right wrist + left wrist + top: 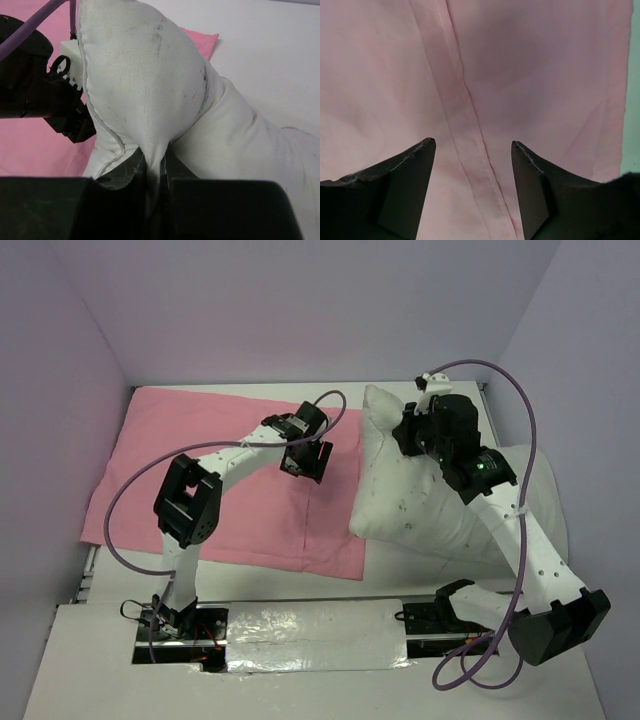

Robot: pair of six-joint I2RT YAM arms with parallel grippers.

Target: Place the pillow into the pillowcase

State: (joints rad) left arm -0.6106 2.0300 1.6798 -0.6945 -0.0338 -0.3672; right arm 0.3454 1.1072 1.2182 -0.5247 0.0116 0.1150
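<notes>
Pillow [145,75], seemingly soft and light: bunched edge pinched in right gripper [154,162]; left gripper [473,144] gapes empty above pillowcase [535,75] alongside.

**A:** What is your table [390,578] carrying right now?

**B:** Mainly two things, as you can see. The pillowcase [150,450] is spread out flat, pink, with a seam running along it.

**A:** And next to the pillowcase?

**B:** The pillow [410,505] lies just right of it, white and plump, and its left edge overlaps the pillowcase's right edge. The pillow's far end is bunched upward, not flat.

**A:** Anything else you'd note?

**B:** Nearer you than the pillowcase there's a strip of crinkled shiny wrap [310,635]. Bare white table shows beyond the pillowcase's far edge.
</notes>
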